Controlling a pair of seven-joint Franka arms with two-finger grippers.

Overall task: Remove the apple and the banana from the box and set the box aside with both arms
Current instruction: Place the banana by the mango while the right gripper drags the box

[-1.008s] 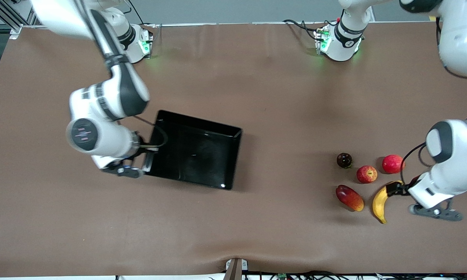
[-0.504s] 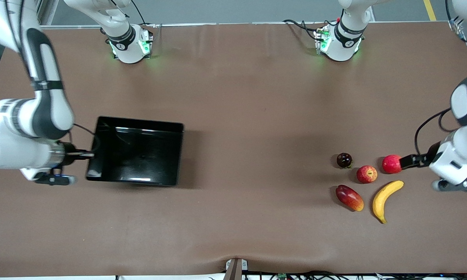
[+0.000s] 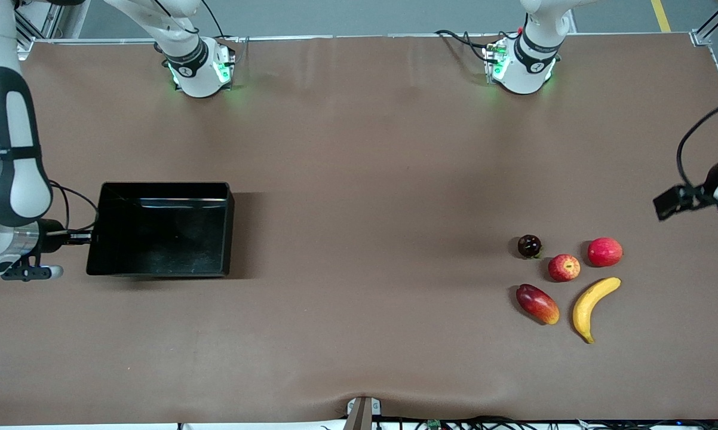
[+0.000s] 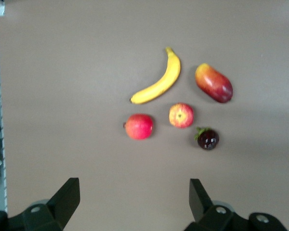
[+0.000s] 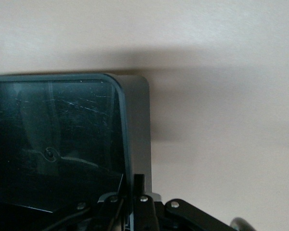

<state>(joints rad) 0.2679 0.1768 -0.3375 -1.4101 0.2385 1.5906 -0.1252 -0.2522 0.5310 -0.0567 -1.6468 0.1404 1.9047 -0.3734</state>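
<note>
The right pincer (image 3: 90, 237) is clamped on the wall of the black tray (image 3: 162, 230) at the right arm's end of the bench (image 3: 359, 179). The left pincer (image 4: 135, 197) hangs wide and empty above the bench near the banana (image 3: 592, 306) and the yellow-patched apple (image 3: 564, 267).

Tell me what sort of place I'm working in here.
Most likely a robotics lab bench: a brown mat-covered table with two bolted-down arm bases, cabling along its edge, and props laid out, a black tray and a banana among other fruit.
</note>
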